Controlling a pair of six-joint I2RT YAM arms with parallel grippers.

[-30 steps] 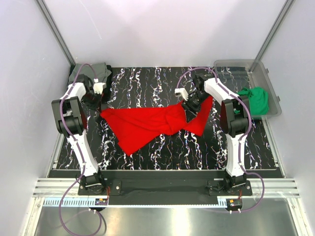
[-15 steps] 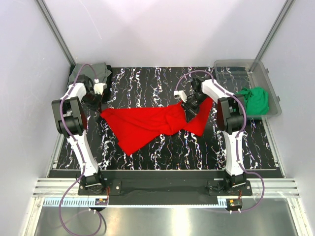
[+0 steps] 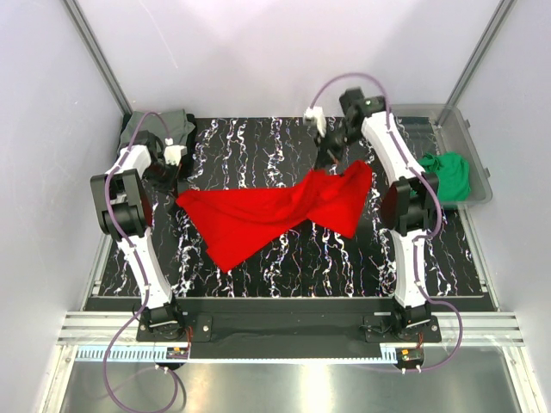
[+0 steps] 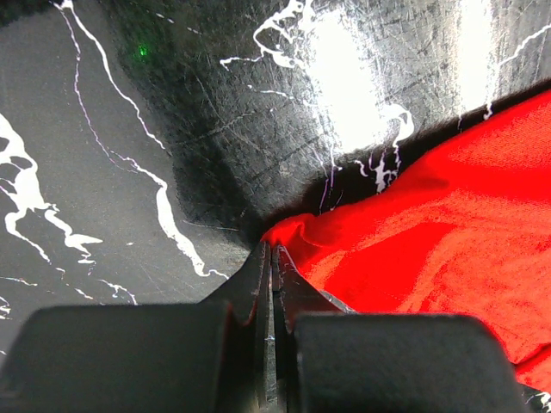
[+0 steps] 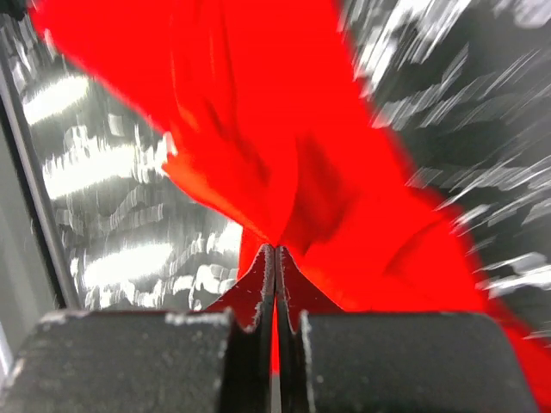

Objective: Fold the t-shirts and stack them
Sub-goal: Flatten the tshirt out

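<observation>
Jaws nip red t-shirt [image 5: 258, 129], plain only from wrists.

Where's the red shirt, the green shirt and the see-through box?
red t-shirt [image 3: 258, 215], top view, middle of the spread cloth
green t-shirt [image 3: 449, 175], top view, middle of the bunched heap
clear bin [image 3: 417, 107], top view, its far rim

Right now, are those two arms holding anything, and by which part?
Both hold the red shirt: left jaws shut on its left corner, right jaws on a bunched fold at its right end.
</observation>
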